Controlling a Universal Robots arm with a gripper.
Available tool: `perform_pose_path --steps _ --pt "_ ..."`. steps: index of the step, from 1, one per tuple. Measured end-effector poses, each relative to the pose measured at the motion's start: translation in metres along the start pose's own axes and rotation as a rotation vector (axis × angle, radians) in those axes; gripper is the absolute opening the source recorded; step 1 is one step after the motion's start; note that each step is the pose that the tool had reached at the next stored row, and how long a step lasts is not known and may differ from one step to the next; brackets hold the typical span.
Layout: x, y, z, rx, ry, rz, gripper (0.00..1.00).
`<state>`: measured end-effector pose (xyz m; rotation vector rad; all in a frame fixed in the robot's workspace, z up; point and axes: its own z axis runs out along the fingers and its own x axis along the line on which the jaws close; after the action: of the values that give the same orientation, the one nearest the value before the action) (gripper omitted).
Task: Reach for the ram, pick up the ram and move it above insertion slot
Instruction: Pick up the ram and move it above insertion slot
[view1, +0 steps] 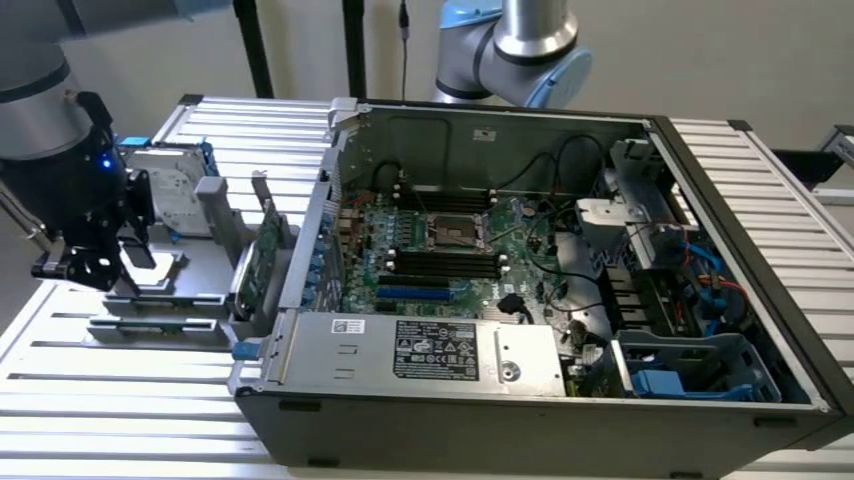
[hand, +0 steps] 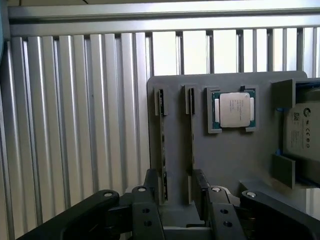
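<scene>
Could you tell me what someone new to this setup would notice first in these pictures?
The open computer case dominates the middle of the exterior view, its green motherboard laid bare. On that view's left, the arm's open gripper hangs over a grey parts holder; in the wrist view, a silver processor sits on that holder beside two thin ram sticks standing on edge.

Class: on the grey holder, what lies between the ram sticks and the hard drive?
A processor, seated flat in its recess on the holder, between the nearer ram and the hard drive. The wrist view shows it.
</scene>
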<state>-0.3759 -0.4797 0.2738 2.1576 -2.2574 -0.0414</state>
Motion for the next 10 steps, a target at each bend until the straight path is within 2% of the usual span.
perform_pose_path --steps 10 --pt "0.005 -0.0008 0.0180 -0.0003 0.0005 -0.010 0.42"
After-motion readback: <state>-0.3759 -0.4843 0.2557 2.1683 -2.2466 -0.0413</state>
